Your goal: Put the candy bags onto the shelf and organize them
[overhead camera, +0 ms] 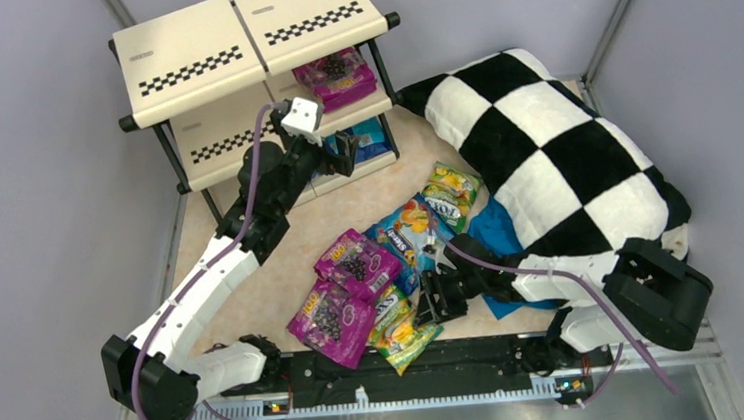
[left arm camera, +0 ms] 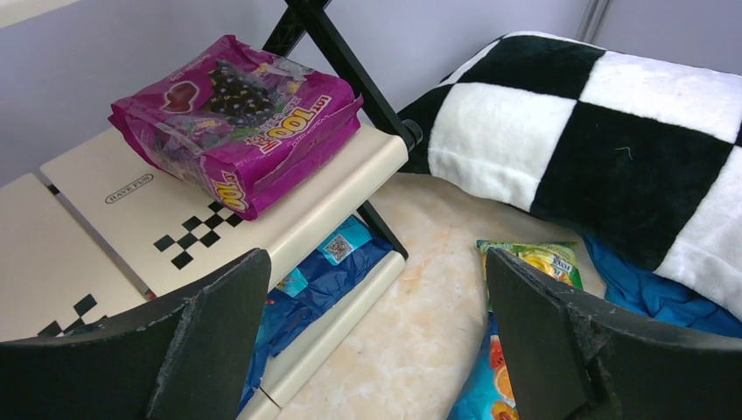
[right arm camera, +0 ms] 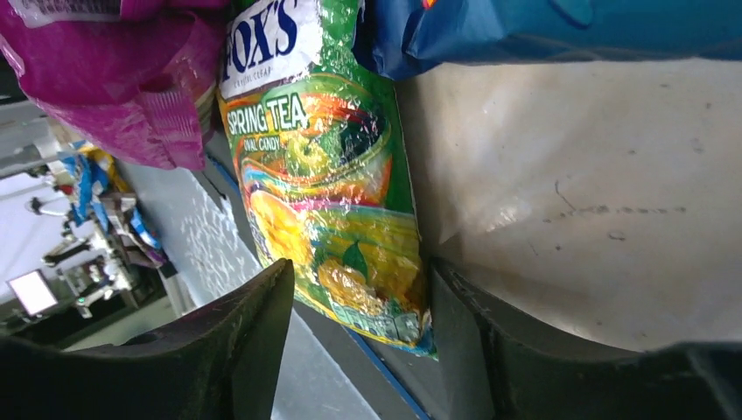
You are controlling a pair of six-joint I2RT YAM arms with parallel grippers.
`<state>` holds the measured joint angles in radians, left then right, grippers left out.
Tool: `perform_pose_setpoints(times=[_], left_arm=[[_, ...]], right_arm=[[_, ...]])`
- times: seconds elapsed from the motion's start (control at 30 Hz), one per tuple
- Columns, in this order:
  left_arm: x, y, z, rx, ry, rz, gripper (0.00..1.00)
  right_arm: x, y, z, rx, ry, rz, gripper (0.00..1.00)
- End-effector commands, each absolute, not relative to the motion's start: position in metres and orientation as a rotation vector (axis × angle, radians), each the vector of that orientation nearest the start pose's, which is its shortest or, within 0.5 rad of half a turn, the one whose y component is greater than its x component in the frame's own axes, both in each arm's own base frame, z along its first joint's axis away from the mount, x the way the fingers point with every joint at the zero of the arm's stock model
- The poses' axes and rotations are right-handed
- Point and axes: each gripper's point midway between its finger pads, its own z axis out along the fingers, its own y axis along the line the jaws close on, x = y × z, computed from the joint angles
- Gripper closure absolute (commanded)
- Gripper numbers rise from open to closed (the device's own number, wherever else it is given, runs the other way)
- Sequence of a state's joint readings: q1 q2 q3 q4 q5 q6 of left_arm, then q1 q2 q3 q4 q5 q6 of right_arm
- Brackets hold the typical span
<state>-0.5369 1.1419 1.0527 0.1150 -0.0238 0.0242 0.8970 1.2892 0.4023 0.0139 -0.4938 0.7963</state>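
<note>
The shelf [overhead camera: 186,59] stands at the back left. Magenta candy bags [overhead camera: 336,77] lie stacked on its middle tier and a blue bag [overhead camera: 372,138] on the bottom tier. Both show in the left wrist view, magenta [left arm camera: 236,114] and blue [left arm camera: 306,289]. My left gripper [overhead camera: 344,154] is open and empty in front of the lower tiers [left arm camera: 376,350]. On the table lie two magenta bags [overhead camera: 357,261] [overhead camera: 331,318], a blue bag [overhead camera: 405,232] and two green bags [overhead camera: 452,192] [overhead camera: 403,330]. My right gripper [overhead camera: 435,300] is open, its jaws either side of the near green bag's end [right arm camera: 324,192].
A black-and-white checkered pillow [overhead camera: 554,146] fills the right side, lying over a plain blue cloth [overhead camera: 495,228]. Grey walls close in the back and sides. The near green bag overhangs the table's front edge, by the black base rail [overhead camera: 460,359].
</note>
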Motion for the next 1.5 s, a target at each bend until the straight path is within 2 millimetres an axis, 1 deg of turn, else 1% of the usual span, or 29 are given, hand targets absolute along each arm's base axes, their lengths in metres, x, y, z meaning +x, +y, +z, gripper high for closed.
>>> perform_pose_setpoints(times=[0.0,0.03,0.1,0.13,0.23,0.3,0.33,0.4,0.47,0.5,0.67,0.7,0.77,0.83,0.9,0.93,1.0,1.07,1.17,1.27,1.33,1.4,1.43,1.47], left_arm=[[0.357,-0.203,0.380,0.375,1.446,-0.375,0.01],[0.358,-0.203,0.378,0.374,1.449,-0.372,0.01],[0.359,-0.203,0.377,0.375,1.452,-0.370,0.01],[0.359,-0.204,0.378,0.376,1.451,-0.371,0.01],[0.359,-0.204,0.378,0.377,1.451,-0.369,0.01],[0.358,-0.203,0.378,0.376,1.450,-0.365,0.01],[0.358,-0.203,0.378,0.375,1.450,-0.364,0.01],[0.358,-0.203,0.378,0.374,1.450,-0.362,0.01],[0.358,-0.203,0.379,0.376,1.448,-0.361,0.01],[0.357,-0.203,0.380,0.374,1.446,-0.361,0.01],[0.356,-0.201,0.383,0.368,1.440,-0.356,0.01],[0.356,-0.200,0.384,0.366,1.436,-0.358,0.01],[0.355,-0.200,0.386,0.363,1.432,-0.358,0.01],[0.354,-0.198,0.387,0.359,1.430,-0.355,0.01],[0.354,-0.196,0.388,0.351,1.428,-0.350,0.01],[0.353,-0.196,0.389,0.348,1.426,-0.348,0.01],[0.354,-0.191,0.391,0.330,1.423,-0.333,0.01],[0.353,-0.184,0.394,0.301,1.414,-0.311,0.01],[0.350,-0.167,0.402,0.230,1.392,-0.260,0.01],[0.345,-0.151,0.411,0.175,1.362,-0.220,0.01],[0.342,-0.145,0.414,0.153,1.343,-0.208,0.01],[0.341,-0.143,0.414,0.144,1.335,-0.204,0.01],[0.341,-0.142,0.414,0.145,1.335,-0.202,0.01],[0.342,-0.143,0.414,0.146,1.337,-0.202,0.01]], right_arm=[[0.088,0.294,0.035,-0.365,2.705,1.265,0.45],[0.089,0.294,0.035,-0.353,2.702,1.262,0.48],[0.093,0.296,0.038,-0.335,2.686,1.261,0.58],[0.095,0.296,0.040,-0.327,2.677,1.259,0.65],[0.101,0.296,0.049,-0.311,2.651,1.234,0.81],[0.107,0.295,0.057,-0.318,2.632,1.195,0.95],[0.111,0.293,0.060,-0.323,2.629,1.154,1.00],[0.119,0.284,0.066,-0.350,2.627,1.047,1.00],[0.134,0.277,0.083,-0.388,2.601,0.917,1.00],[0.140,0.269,0.088,-0.403,2.597,0.830,1.00],[0.170,0.234,0.134,-0.428,2.504,0.513,1.00],[0.174,0.227,0.144,-0.439,2.478,0.468,1.00],[0.185,0.220,0.164,-0.448,2.411,0.409,1.00],[0.194,0.219,0.181,-0.466,2.357,0.380,1.00],[0.204,0.224,0.196,-0.477,2.313,0.376,1.00],[0.208,0.231,0.203,-0.489,2.293,0.399,1.00],[0.216,0.249,0.217,-0.517,2.251,0.478,1.00],[0.221,0.273,0.229,-0.561,2.209,0.598,1.00],[0.214,0.314,0.249,-0.692,2.133,0.863,1.00],[0.205,0.343,0.267,-0.812,2.039,1.084,1.00],[0.195,0.357,0.271,-0.917,1.995,1.248,1.00],[0.193,0.366,0.260,-0.994,2.028,1.349,1.00],[0.192,0.370,0.241,-1.041,2.097,1.380,1.00],[0.190,0.372,0.228,-1.096,2.144,1.404,1.00]])
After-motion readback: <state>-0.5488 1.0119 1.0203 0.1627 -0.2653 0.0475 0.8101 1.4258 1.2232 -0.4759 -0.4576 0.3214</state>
